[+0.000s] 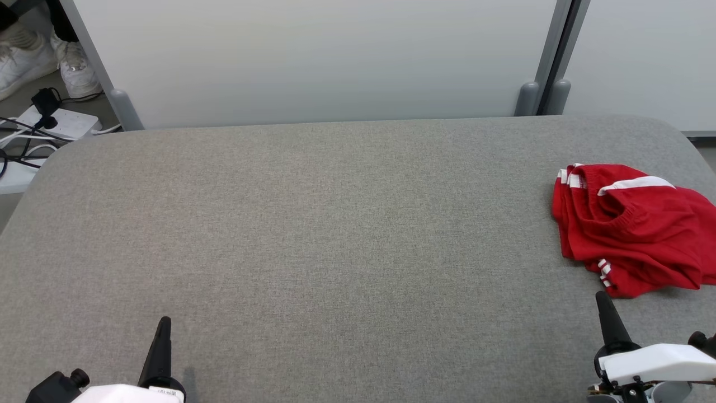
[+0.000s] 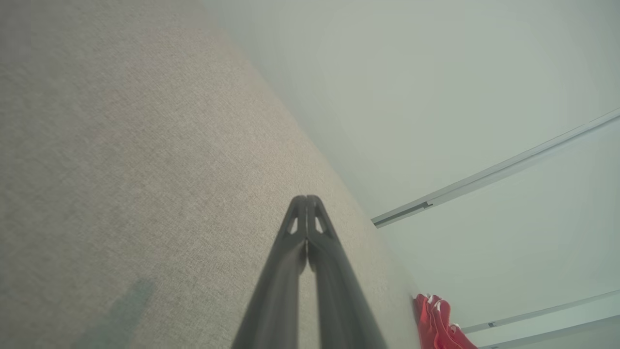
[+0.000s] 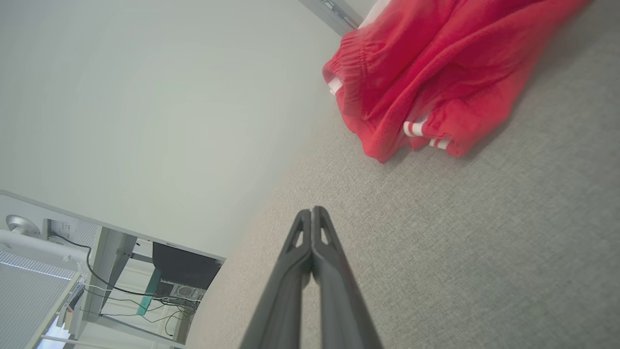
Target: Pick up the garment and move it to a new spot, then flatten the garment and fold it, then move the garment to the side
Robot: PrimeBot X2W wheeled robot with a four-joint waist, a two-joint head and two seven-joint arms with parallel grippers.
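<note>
Nothing is legible; a small label (image 1: 166, 394) below the left pincer (image 1: 164, 323) perhaps bears print, too blurred.

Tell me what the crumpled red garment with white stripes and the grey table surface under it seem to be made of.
Crumpled red garment with white stripes: probably soft knit fabric, matte; fuzzy surface, limp folds, a gathered ribbed band. Fibre unclear. Grey table surface: seemingly a woven textile covering, matte; fine speckled weave shows in the right wrist view.

soft red knit garment (image 1: 637, 229); matt grey woven tabletop (image 1: 313, 224).
</note>
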